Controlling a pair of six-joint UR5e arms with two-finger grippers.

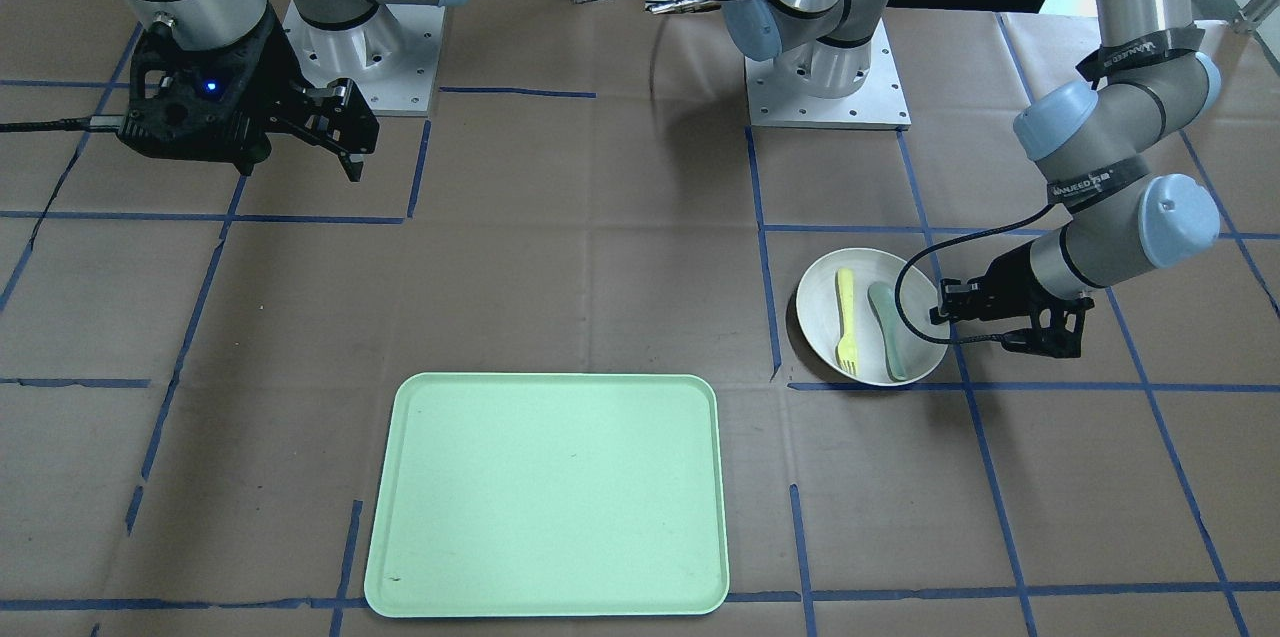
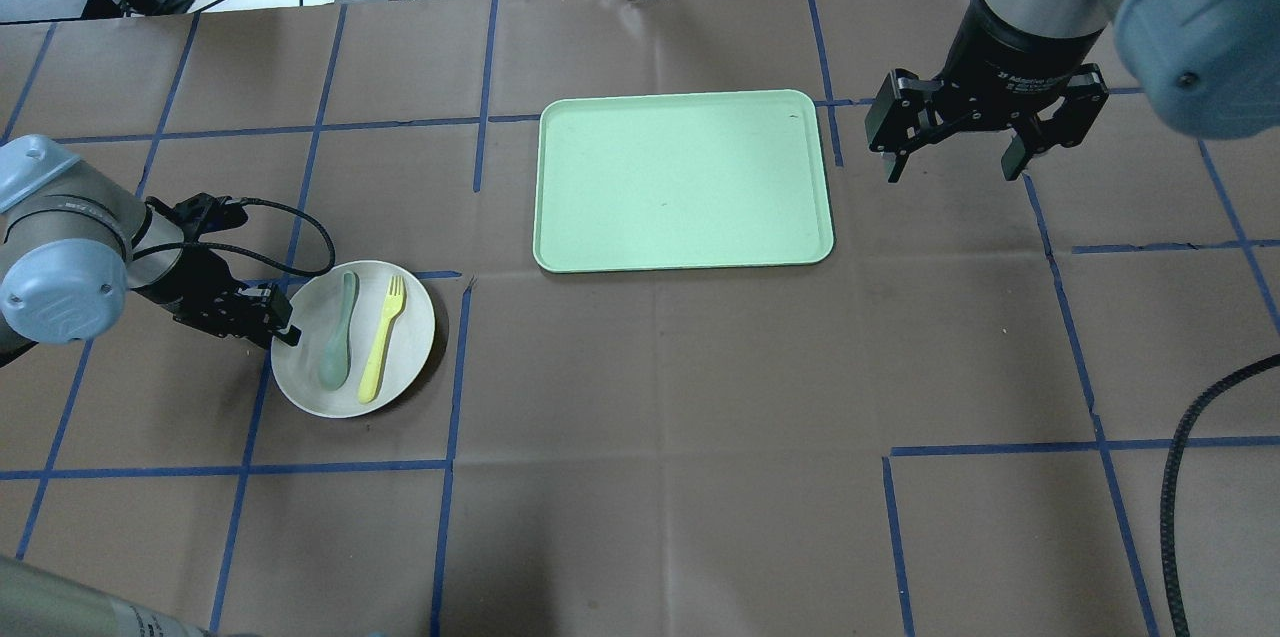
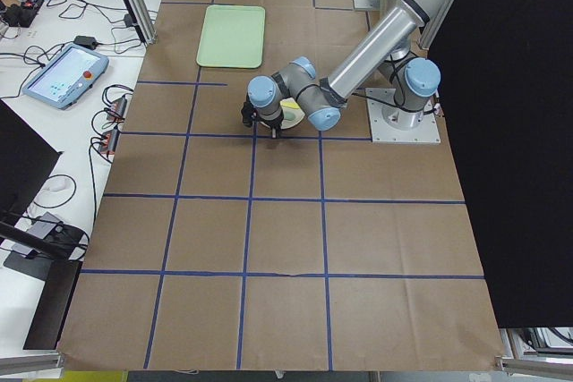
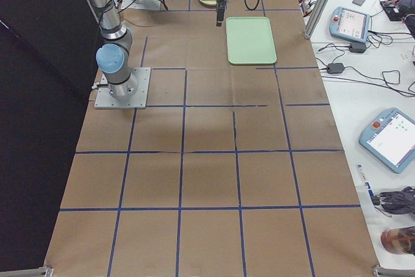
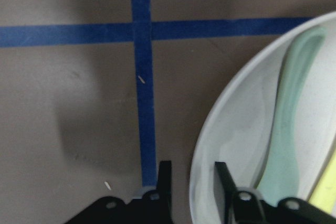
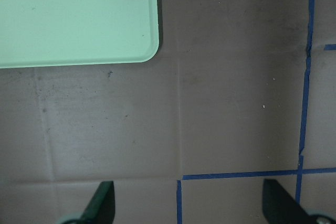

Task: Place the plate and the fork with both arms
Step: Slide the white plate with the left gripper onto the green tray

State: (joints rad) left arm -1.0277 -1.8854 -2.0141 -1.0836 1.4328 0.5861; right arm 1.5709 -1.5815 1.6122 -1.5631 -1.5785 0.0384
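At the robot's left end of the table, the plate (image 2: 412,337) sits on the brown paper, well apart from the tray (image 2: 680,187). Fork (image 2: 381,337) and spoon (image 2: 338,337) lie in the plate side by side, both long axes running roughly away from the robot, fork tines at the far end.

The left gripper (image 2: 280,325) is low at the plate's outer edge. In its wrist view the fingers (image 5: 165,182) straddle the rim, one outside on the paper side and one inside the plate. The gap is narrow and the rim is not clearly pinched yet.

From those fingers the spoon comes first, and the fork lies beyond it, toward the table's middle.

The right gripper (image 2: 950,167) hangs above bare paper out from the tray's near right corner, on the robot's side, fingers spread wide and holding nothing. It is far from the plate, so the left arm is much nearer. Next move likely turns on clamping the rim.

Count: one plate, one fork, one spoon, one tray, two grippers.
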